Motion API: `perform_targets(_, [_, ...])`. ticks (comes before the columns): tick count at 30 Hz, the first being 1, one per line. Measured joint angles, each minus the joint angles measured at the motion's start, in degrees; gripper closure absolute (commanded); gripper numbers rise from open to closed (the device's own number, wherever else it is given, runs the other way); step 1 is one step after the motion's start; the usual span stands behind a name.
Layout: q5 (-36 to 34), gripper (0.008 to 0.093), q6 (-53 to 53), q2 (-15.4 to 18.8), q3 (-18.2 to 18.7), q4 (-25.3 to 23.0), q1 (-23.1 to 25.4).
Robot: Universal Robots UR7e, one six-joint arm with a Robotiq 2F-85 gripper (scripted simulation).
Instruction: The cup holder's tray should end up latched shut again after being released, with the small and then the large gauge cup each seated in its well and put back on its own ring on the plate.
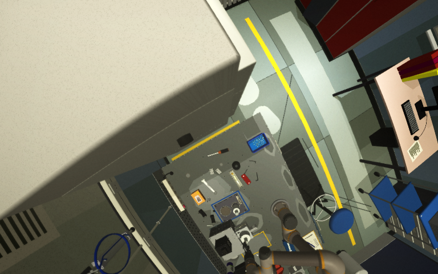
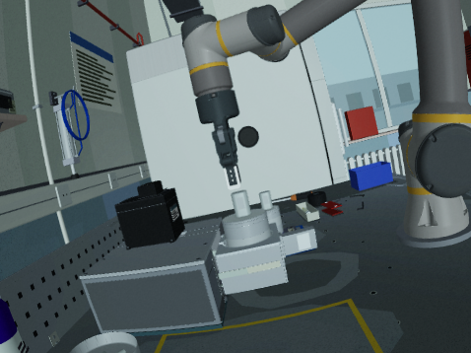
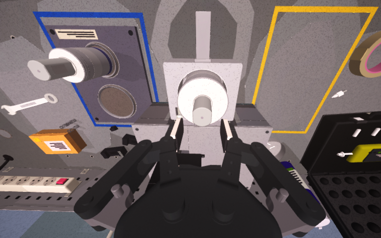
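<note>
My gripper (image 3: 201, 129) (image 2: 233, 177) is open and holds nothing, hanging just above the stem of the large gauge cup (image 3: 202, 102) (image 2: 245, 221). That white cup sits in the well of the cup holder's tray (image 3: 203, 84), which stands out from the grey holder body (image 2: 251, 264). The small gauge cup (image 3: 68, 64) (image 2: 268, 208) stands on its ring on the blue-bordered plate (image 3: 98, 67) behind the holder. The plate's other ring (image 3: 116, 101) is empty.
A black box (image 2: 150, 218) stands on the grey housing left of the holder. An open black case (image 3: 348, 168) lies to my right, beside a yellow-outlined area (image 3: 306, 67). An orange box (image 3: 57, 141), a wrench (image 3: 28, 103) and a power strip (image 3: 36, 183) lie to my left.
</note>
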Motion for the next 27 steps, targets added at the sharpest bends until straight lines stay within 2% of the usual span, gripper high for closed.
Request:
perform_targets(4, [0.00, 0.0454, 0.00, -0.92, -2.42, 3.42, 0.00])
perform_targets(10, [0.00, 0.0454, -0.01, -2.67, -9.91, 12.26, 0.00])
perform_targets(14, [0.00, 0.0454, -0.01, -2.97, -13.34, 15.87, -0.01])
perform_targets(27, [0.00, 0.0454, -0.01, -2.90, -13.66, 16.45, -0.01])
